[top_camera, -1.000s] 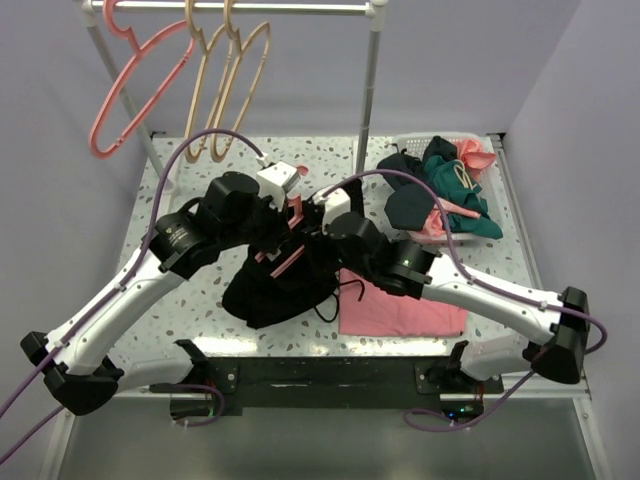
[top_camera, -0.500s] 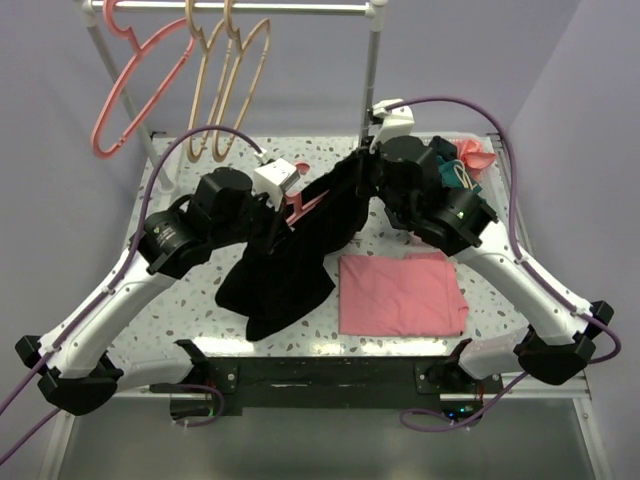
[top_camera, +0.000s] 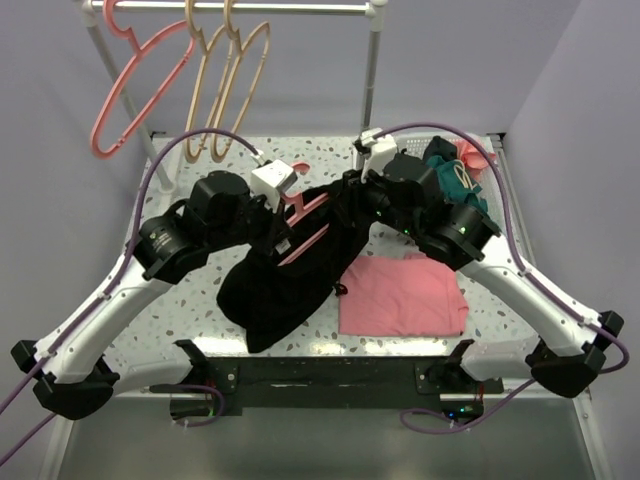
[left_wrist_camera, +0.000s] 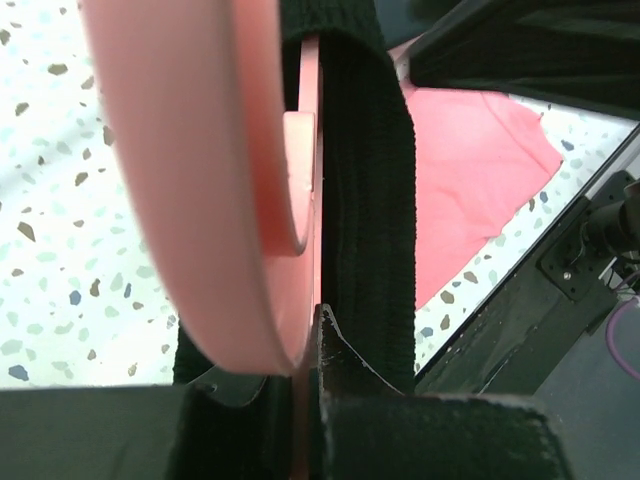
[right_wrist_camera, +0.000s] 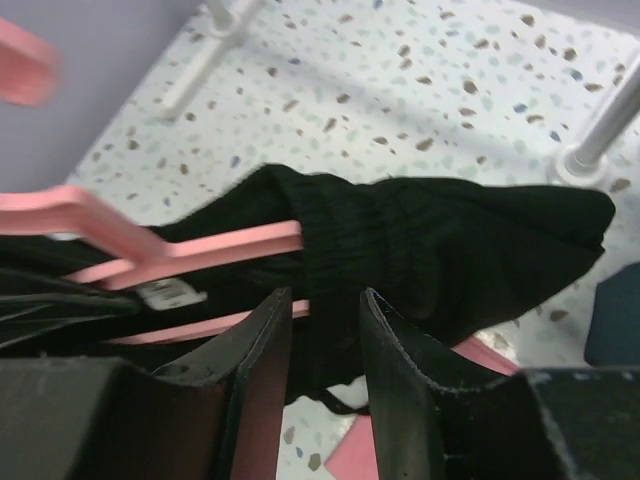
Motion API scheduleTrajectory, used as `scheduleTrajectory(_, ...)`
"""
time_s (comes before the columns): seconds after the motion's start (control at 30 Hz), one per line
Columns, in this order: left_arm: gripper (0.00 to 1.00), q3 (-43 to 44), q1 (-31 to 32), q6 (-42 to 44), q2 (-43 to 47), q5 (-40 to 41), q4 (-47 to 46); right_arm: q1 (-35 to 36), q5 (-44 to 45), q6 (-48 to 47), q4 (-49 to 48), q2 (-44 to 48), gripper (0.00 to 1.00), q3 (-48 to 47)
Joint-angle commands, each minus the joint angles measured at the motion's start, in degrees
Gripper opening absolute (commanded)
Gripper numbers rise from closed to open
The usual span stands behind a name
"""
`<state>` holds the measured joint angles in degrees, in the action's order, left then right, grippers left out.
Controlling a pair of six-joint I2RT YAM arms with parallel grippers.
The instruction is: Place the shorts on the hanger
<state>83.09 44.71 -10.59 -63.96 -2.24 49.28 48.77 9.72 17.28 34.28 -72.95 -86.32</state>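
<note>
The black shorts [top_camera: 285,280] hang limp over a pink hanger [top_camera: 305,212] held above the table's middle. My left gripper [top_camera: 281,227] is shut on the hanger; in the left wrist view the hanger [left_wrist_camera: 200,150] fills the frame at my jaws [left_wrist_camera: 318,310], with the ribbed black waistband [left_wrist_camera: 365,180] beside it. My right gripper [top_camera: 352,196] is at the shorts' upper right end. In the right wrist view its fingers [right_wrist_camera: 325,295] are narrowly apart with bunched black fabric [right_wrist_camera: 440,230] between them, draped across the hanger's bars [right_wrist_camera: 200,245].
A flat pink cloth [top_camera: 400,295] lies on the table to the right of the shorts. A white basket [top_camera: 478,137] with a teal garment [top_camera: 460,180] stands at the back right. The rail behind carries a second pink hanger [top_camera: 135,90] and tan hangers [top_camera: 225,80]; its post [top_camera: 372,80] stands just behind my right gripper.
My right gripper lifted the shorts' waist up and right, then came slightly down and left. The shorts now stretch across the hanger. The left gripper barely moved.
</note>
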Motion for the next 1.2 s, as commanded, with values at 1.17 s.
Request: scheduleTrajectory(1.17, 0.00, -1.70, 0.20, -7.69, 0.33, -7.25, -14.82, 10.55, 8.74, -11.91, -29.71, -1.93, 0.36, 9.16)
